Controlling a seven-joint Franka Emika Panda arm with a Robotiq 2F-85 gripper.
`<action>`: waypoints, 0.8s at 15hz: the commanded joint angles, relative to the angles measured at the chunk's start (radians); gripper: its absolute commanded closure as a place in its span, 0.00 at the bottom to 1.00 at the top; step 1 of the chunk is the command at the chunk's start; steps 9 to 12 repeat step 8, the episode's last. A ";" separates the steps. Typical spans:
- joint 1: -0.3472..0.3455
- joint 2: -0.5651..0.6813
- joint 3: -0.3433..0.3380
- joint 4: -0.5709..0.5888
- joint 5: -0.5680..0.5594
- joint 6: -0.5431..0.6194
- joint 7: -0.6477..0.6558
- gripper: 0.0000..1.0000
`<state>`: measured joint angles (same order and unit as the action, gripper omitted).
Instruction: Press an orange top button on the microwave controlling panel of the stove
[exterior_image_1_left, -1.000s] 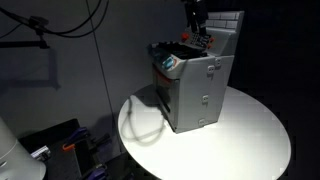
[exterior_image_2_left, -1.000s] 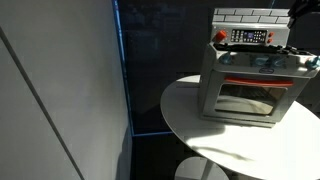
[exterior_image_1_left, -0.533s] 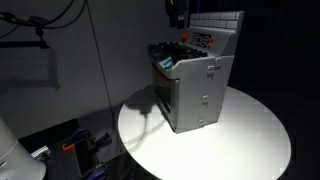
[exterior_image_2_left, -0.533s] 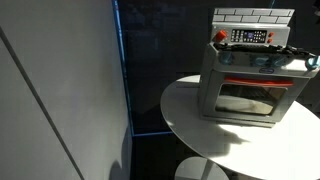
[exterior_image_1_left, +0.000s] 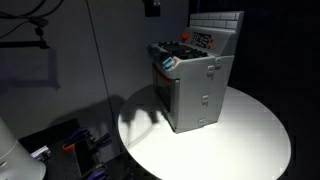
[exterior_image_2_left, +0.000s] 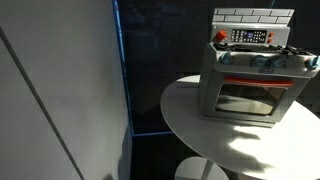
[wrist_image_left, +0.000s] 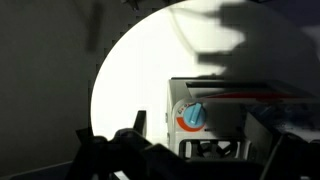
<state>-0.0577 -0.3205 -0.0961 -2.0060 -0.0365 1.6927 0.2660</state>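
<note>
A grey toy stove (exterior_image_1_left: 195, 85) stands on a round white table (exterior_image_1_left: 250, 130); it also shows in an exterior view (exterior_image_2_left: 250, 85). Its control panel (exterior_image_2_left: 250, 37) sits under a brick-pattern back wall, with a red-orange button (exterior_image_2_left: 221, 36) at its end. My gripper (exterior_image_1_left: 152, 6) is high at the frame's top edge, well away from the stove and off the panel. In the wrist view the dark fingers (wrist_image_left: 200, 165) stand wide apart and empty above the stove's blue knob (wrist_image_left: 193, 116).
A dark wall and cables (exterior_image_1_left: 60, 25) lie behind the table. Equipment (exterior_image_1_left: 70, 145) sits on the floor beside it. A blue-lit panel edge (exterior_image_2_left: 120, 70) stands next to the table. The table rim (wrist_image_left: 100, 90) shows in the wrist view.
The gripper has lifted off the stove's panel and moved up and away from it, toward the frame's top edge. The stove has not moved.
</note>
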 joint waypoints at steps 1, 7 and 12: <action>-0.020 -0.059 0.005 -0.002 0.015 -0.097 -0.060 0.00; -0.025 -0.063 0.015 0.003 0.007 -0.114 -0.046 0.00; -0.025 -0.063 0.015 0.003 0.007 -0.114 -0.047 0.00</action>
